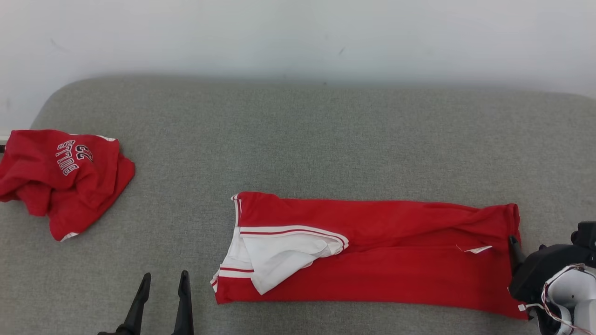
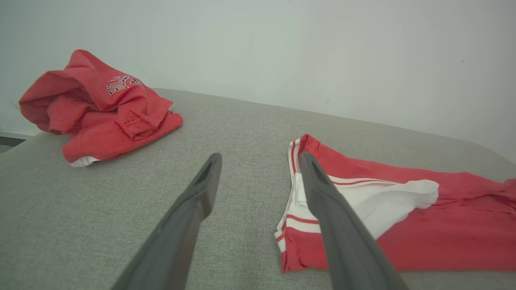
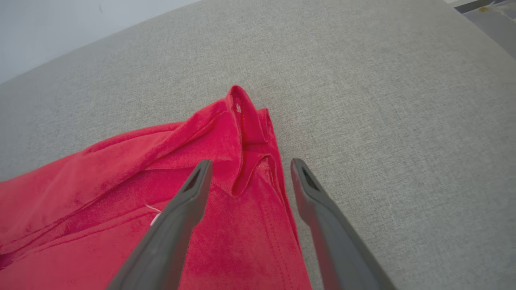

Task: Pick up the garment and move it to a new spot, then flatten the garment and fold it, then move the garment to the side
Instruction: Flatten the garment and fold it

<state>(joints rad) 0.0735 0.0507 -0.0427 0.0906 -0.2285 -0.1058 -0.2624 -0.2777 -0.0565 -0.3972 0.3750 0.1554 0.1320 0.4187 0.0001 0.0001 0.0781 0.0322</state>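
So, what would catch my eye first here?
A long red garment lies flat across the grey surface, white lining spilling out at its left end. A crumpled red jersey sits at the far left. The dark left fingers stand open at the lower left.

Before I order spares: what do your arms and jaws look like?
The left jaws are two long, dark grey, tapered fingers, each slotted near the tip. The right arm has a black wrist housing, a white shell and thin red and white cables; its fingers match.
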